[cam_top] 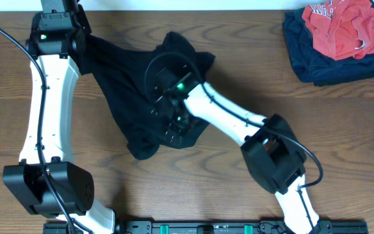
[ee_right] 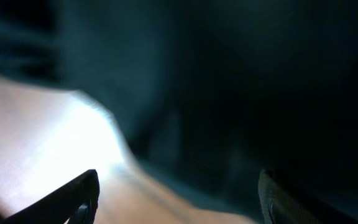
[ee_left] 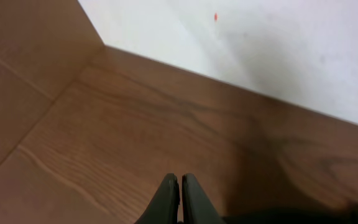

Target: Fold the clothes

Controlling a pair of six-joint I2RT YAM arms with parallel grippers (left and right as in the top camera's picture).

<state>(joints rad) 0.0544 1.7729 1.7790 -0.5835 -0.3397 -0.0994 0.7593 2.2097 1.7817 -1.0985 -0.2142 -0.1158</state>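
A black garment is seen crumpled at upper centre of the wooden table [cam_top: 252, 58], stretched toward the left gripper [ee_left: 180, 198], whose fingers are pressed together, while the right gripper [ee_right: 178, 199] is held spread wide over the cloth.

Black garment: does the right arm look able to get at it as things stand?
Probably yes. The right pincer is open right over the black garment, dark fabric filling its wrist view, with nothing in between.
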